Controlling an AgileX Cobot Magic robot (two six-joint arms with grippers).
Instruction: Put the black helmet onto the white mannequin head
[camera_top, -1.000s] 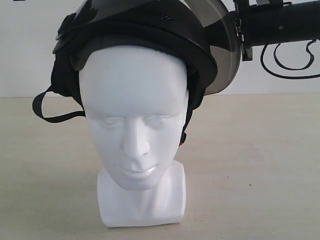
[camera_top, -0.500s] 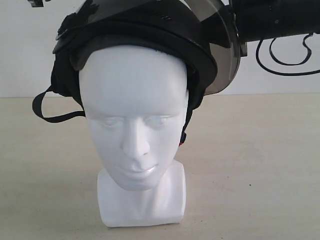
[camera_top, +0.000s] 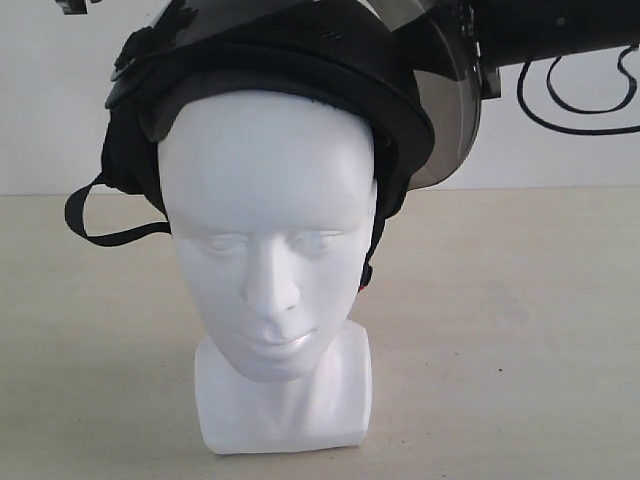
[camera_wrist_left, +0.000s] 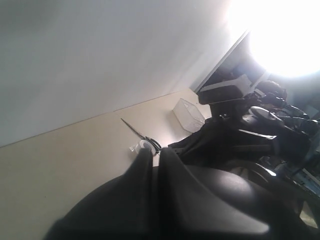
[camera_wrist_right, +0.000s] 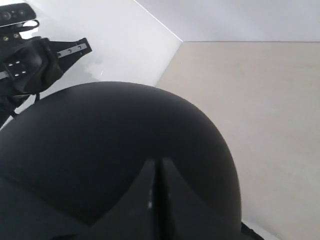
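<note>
The black helmet (camera_top: 300, 60) sits on top of the white mannequin head (camera_top: 268, 230), its smoky visor (camera_top: 450, 100) tipped up and a chin strap (camera_top: 100, 225) hanging at the left. In the right wrist view my right gripper (camera_wrist_right: 159, 166) is shut, empty, its tips close against the helmet's black shell (camera_wrist_right: 110, 140). My right arm (camera_top: 560, 25) reaches in at the top right beside the visor. My left gripper (camera_wrist_left: 155, 154) is also shut with nothing between its fingers, next to a dark rounded shell (camera_wrist_left: 225, 195).
The head stands on a beige table (camera_top: 520, 330) before a white wall. A black cable (camera_top: 575, 110) loops under the right arm. The left wrist view shows a clear plastic box (camera_wrist_left: 189, 114) and a tape roll (camera_wrist_left: 148, 145) on the table.
My right arm has risen beside the visor. The helmet and the head have not moved.
</note>
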